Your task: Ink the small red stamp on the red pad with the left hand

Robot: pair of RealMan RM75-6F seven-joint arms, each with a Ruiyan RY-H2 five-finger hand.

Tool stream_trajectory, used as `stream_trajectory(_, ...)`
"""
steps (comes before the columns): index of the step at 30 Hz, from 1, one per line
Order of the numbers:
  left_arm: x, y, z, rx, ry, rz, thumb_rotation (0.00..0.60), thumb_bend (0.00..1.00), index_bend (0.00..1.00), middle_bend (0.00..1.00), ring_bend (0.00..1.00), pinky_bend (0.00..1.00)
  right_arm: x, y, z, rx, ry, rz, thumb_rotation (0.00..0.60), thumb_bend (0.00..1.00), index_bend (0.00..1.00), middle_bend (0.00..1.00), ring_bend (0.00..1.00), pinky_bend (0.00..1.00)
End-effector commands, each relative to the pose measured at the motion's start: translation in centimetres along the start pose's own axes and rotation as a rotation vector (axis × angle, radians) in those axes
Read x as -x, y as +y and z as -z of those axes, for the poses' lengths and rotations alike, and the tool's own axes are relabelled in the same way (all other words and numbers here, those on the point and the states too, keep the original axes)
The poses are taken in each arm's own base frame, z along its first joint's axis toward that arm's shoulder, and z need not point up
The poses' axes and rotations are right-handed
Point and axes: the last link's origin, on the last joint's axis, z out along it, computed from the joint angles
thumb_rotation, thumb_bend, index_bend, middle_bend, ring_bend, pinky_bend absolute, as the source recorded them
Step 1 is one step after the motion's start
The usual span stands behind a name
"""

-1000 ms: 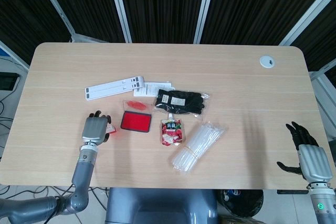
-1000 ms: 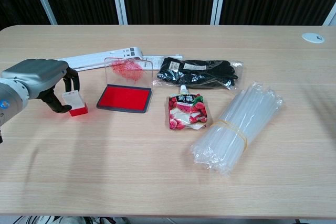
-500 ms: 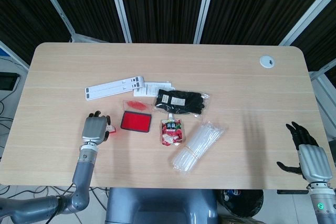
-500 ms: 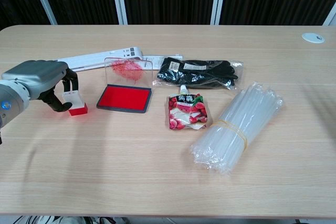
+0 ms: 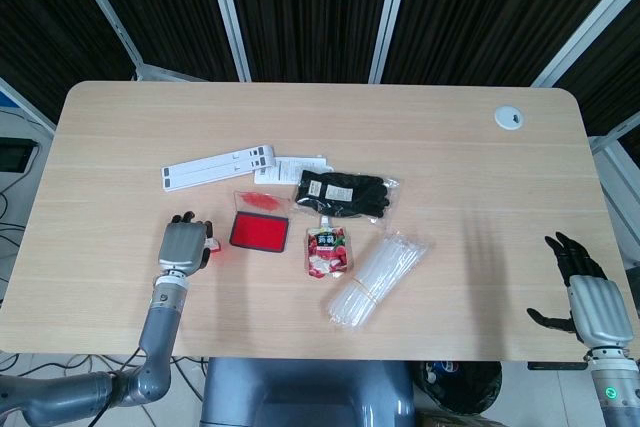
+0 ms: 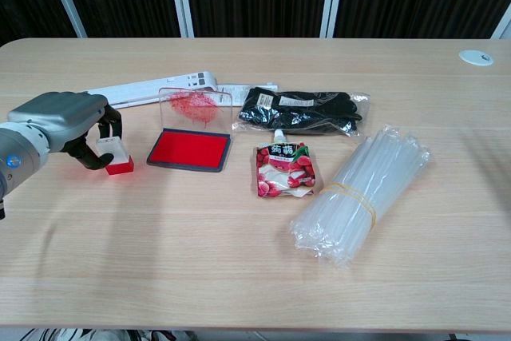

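Small red stamp (image 6: 113, 157) being held by left hand (image 6: 64, 125), fingers (image 6: 106, 122) curled around it, resting on tabletop (image 6: 239, 261) at 9 o'clock of red pad (image 6: 189, 150). Judged light, rigid; upper sides being best grip.

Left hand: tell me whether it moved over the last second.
Yes, slightly: the left hand, gripping the small red stamp, edged toward the red pad.

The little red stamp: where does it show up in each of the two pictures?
Head view: the small red stamp peeks out right of the left hand, lower left.
Chest view: it stands at the left, the hand's fingers around it.
Shared landmark: the red ink pad just right of it.
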Motion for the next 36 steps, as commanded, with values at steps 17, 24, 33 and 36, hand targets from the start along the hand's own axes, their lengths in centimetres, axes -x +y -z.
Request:
stream_trajectory(17,-1.1,-0.1,-0.1,0.104,0.125,-0.086,0.600,0.53,0.66,0.66,0.48,0.57,0.0,0.0,0.0,0.002,-0.003,-0.010,0.600,0.19,0.00,0.00,0.00,0.18)
stream_trajectory(24,-2.2,0.5,-0.6,0.179,0.180,-0.128,0.600,0.53,0.70,0.71,0.54,0.63,0.0,0.0,0.0,0.004,-0.003,-0.011,0.600,0.19,0.00,0.00,0.00,0.19)
stream_trajectory(33,-3.4,2.3,-2.1,0.290,0.195,-0.150,0.600,0.53,0.73,0.73,0.56,0.65,0.0,0.0,-0.1,0.011,-0.005,-0.016,0.600,0.19,0.00,0.00,0.00,0.18)
stream_trajectory(36,-3.5,2.8,-2.5,0.306,0.189,-0.158,0.600,0.53,0.73,0.73,0.56,0.65,-0.1,0.1,-0.1,0.014,-0.005,-0.019,0.600,0.19,0.00,0.00,0.00,0.18)
